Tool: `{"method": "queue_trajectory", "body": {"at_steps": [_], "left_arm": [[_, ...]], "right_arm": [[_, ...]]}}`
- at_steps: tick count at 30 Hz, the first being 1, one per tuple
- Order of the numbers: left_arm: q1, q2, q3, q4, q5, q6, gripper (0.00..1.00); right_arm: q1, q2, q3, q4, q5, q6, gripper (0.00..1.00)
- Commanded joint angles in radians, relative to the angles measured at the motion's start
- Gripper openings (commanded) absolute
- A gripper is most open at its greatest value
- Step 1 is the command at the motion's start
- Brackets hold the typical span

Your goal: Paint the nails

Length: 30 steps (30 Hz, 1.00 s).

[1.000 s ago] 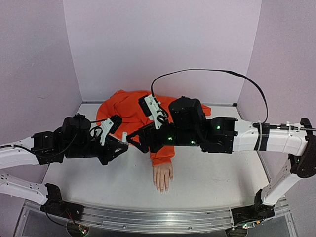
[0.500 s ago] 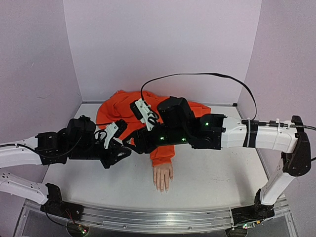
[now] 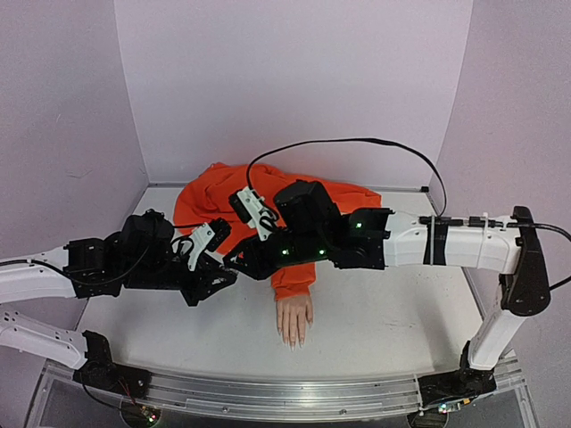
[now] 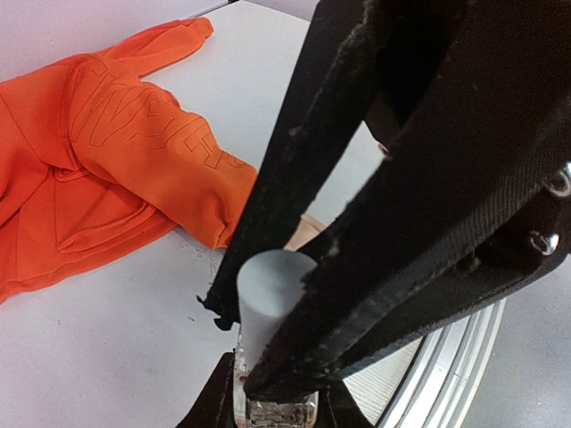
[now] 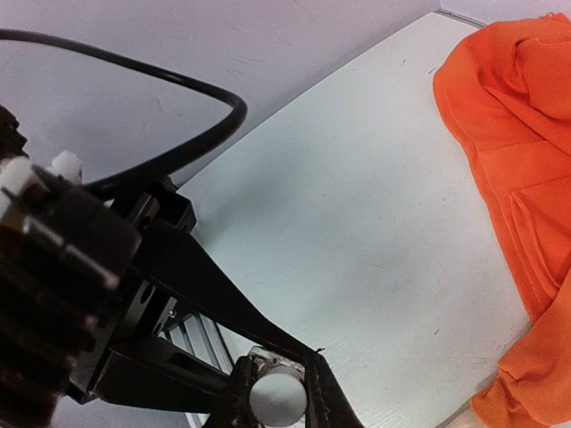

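Nails (image 3: pixel 293 342): tiny pale tips, barely resolved, on the mannequin hand (image 3: pixel 295 314), which lay flat on the table (image 3: pixel 393 312) near its front edge, with the orange sleeve (image 3: pixel 293 281) behind it. Judged rigid, smooth and fixed in place, so nothing to grasp, only to brush lightly. Left gripper (image 4: pixel 272 399) was clamped on the small clear bottle (image 4: pixel 275 415); right gripper (image 5: pixel 278 392) was closed around its white cap (image 4: pixel 268 285).

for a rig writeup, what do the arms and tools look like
Left arm and right arm: white tubular links, black joint housings. Right arm shows green lights, a looping black cable and a black band. Left tool, right tool: black.
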Motion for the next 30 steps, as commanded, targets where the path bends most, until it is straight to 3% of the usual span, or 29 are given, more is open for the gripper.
{"method": "queue_trajectory", "body": {"at_steps": [1, 3, 4, 7, 9, 11, 17, 23, 30], "left_arm": [[-0.004, -0.012, 0.043, 0.055, 0.006, 0.008, 0.0], [-0.004, -0.01, 0.044, 0.053, -0.002, 0.006, 0.01], [-0.005, -0.008, 0.047, 0.052, -0.008, 0.001, 0.08], [-0.004, 0.007, 0.057, 0.04, -0.028, -0.017, 0.42], [-0.004, 0.018, 0.063, 0.03, -0.034, -0.023, 0.81], [-0.005, 0.029, 0.07, 0.015, -0.042, -0.029, 0.96], [-0.004, 0.019, 0.068, 0.0, -0.076, -0.048, 0.99], [-0.005, -0.015, 0.049, -0.006, -0.123, -0.054, 0.99], [-0.004, -0.014, 0.052, -0.007, -0.16, -0.057, 0.99]], "right_arm": [[0.002, -0.01, 0.034, 0.014, -0.001, 0.004, 0.08], [0.003, -0.019, 0.024, 0.019, 0.013, 0.005, 0.02], [0.002, -0.024, 0.019, 0.02, 0.022, 0.006, 0.01], [-0.002, -0.051, -0.008, 0.02, 0.087, 0.01, 0.0], [-0.014, -0.082, -0.046, 0.02, 0.161, 0.023, 0.0], [-0.049, -0.117, -0.101, 0.018, 0.258, 0.045, 0.0], [-0.255, -0.236, -0.371, -0.04, 0.504, 0.136, 0.0], [-0.638, -0.387, -0.686, -0.056, 0.577, 0.285, 0.0], [-0.797, -0.406, -0.819, -0.037, 0.646, 0.399, 0.0]]}}
